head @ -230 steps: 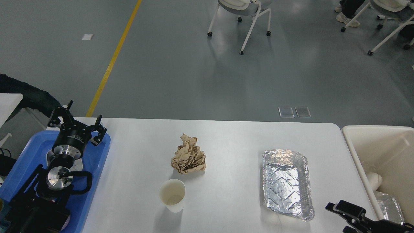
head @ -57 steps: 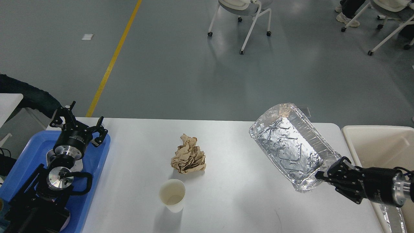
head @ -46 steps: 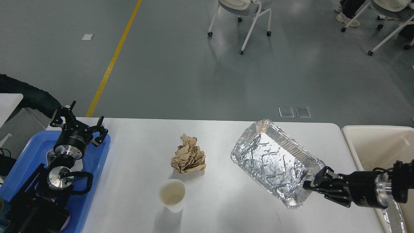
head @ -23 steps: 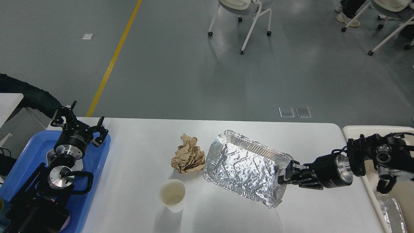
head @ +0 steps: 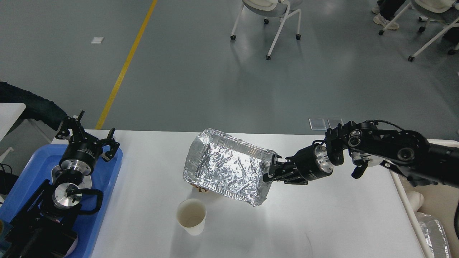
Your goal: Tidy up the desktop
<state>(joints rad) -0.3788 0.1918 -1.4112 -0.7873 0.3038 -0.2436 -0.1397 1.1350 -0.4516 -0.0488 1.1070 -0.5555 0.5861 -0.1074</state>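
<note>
The white desktop [head: 322, 222] fills the lower part of the head view. My right gripper [head: 269, 170] is shut on the right rim of a silver foil tray [head: 224, 165] and holds it tilted above the middle of the desktop. The tray hides nearly all of the crumpled brown paper; only a scrap [head: 199, 188] shows under its front edge. A white paper cup [head: 191, 216] stands upright in front of the tray. My left gripper [head: 87, 134] is open and empty over the blue tray [head: 111, 168] at the left.
A cream bin [head: 439, 211] stands off the desktop's right edge with foil and a white item inside. White chairs [head: 272, 14] stand on the grey floor beyond the desktop. A yellow line [head: 125, 64] runs across the floor at left.
My right gripper picked the foil tray up from the right of the desktop and carried it left, over the crumpled paper. The left arm has barely moved.
</note>
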